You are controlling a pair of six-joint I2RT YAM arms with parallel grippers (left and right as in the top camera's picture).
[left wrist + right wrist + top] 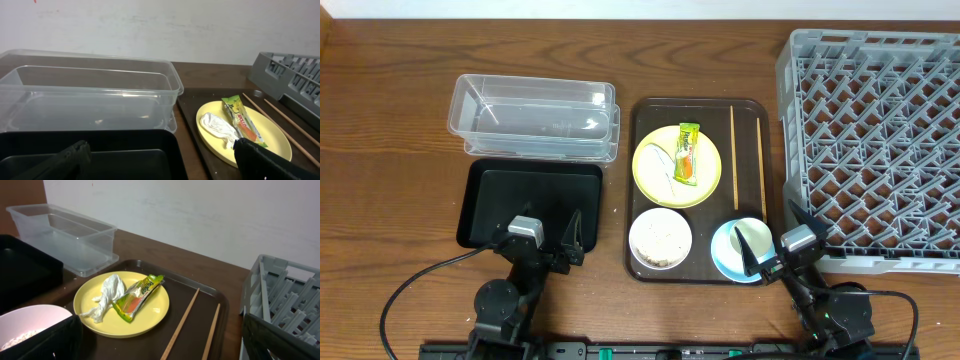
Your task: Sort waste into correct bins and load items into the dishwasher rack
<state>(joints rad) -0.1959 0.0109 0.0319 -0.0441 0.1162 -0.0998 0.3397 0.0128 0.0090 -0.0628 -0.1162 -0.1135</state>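
Note:
A green-and-orange snack wrapper (688, 153) and a crumpled white tissue (661, 160) lie on the round yellow plate (655, 178), on a brown tray (745, 116). Two chopsticks (733, 156) lie beside the plate. A white bowl (660, 239) holds rice. A light blue bowl (726, 255) holds a small white cup (751, 236). The clear tub (532, 117) and black tray (530, 190) lie at the left. The grey rack (880, 140) stands at the right. My left gripper (548, 240) is open over the black tray's near edge. My right gripper (782, 237) is open beside the blue bowl.
In the left wrist view the clear tub (90, 95) sits behind the black tray (100, 155), with the plate (260, 135) to the right. In the right wrist view the plate (125, 315), wrapper (137, 297), chopsticks (185, 320) and rack (280, 295) lie ahead.

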